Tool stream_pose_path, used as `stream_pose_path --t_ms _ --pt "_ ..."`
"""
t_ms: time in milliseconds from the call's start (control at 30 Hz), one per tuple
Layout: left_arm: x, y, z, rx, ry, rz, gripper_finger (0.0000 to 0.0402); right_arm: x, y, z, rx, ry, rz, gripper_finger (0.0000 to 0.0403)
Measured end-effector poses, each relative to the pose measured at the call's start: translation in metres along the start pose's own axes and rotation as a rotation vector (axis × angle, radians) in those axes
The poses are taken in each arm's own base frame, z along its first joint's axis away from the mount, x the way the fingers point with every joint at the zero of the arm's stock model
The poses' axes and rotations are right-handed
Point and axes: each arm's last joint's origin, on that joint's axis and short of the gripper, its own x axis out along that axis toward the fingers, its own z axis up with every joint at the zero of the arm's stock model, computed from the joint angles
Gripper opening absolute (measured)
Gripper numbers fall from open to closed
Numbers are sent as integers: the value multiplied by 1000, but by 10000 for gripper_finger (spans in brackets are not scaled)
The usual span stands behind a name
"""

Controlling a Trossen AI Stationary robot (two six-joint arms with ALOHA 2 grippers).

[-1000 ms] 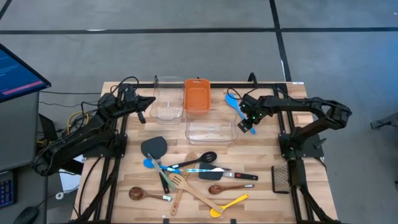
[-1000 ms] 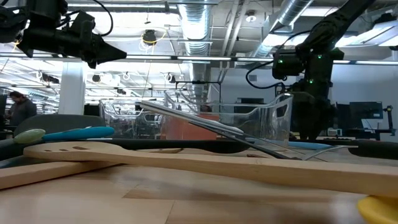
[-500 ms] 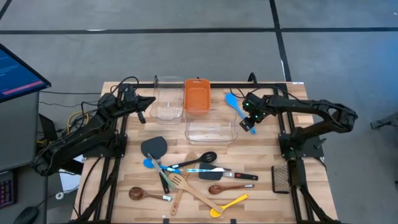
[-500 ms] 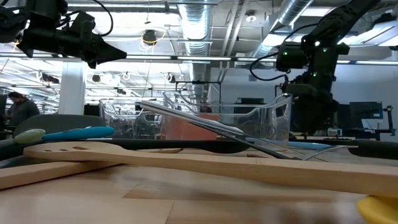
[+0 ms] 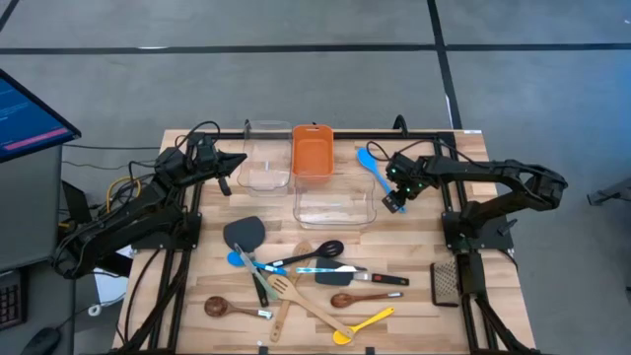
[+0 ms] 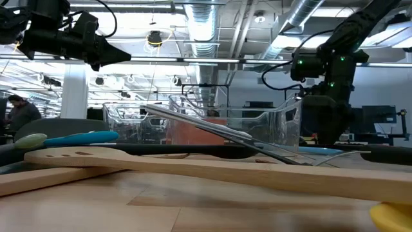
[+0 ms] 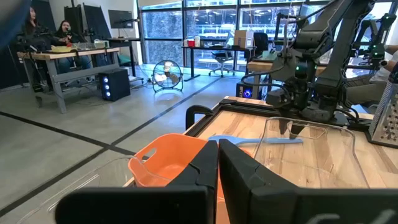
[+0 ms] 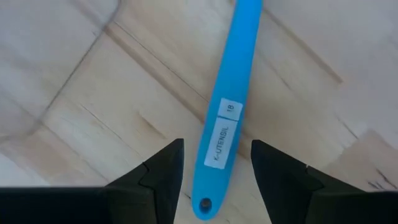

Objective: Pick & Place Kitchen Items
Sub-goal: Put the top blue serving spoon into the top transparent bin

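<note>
- The bench (image 5: 414,251) is pale wood in planks, with a smooth, matt finish and visible grain
- The blue spatula (image 8: 229,93) looks like smooth plastic with a soft sheen, and bears a white paper-like label on its handle
- The right claw (image 8: 214,168) has matt black fingers, plastic by the look
- The left claw (image 7: 217,165) is the same matt black
- The two clear tubs (image 5: 335,204) are glossy transparent plastic
- The orange bin (image 5: 312,153) is smooth plastic, slightly glossy
- The slotted spatula (image 6: 193,166) is bare light wood, matt
- The grater (image 5: 446,283) looks like grey perforated metal
</note>
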Motion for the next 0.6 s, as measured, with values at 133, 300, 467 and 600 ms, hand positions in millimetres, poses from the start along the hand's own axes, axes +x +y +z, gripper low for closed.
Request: stream_pose_path --t_ms 133,300,467,600 --pt "0 0 0 0 0 0 3 1 0 0 0 -7 0 180" --pt "0 0 0 -1 1 0 3 1 -1 0 6 -22 -38 181" --pt "0 0 0 -1 2 0 3 7 -2 1 19 -2 -57 179" --pt "0 0 0 -1 3 0 3 19 2 1 3 42 -75 178"
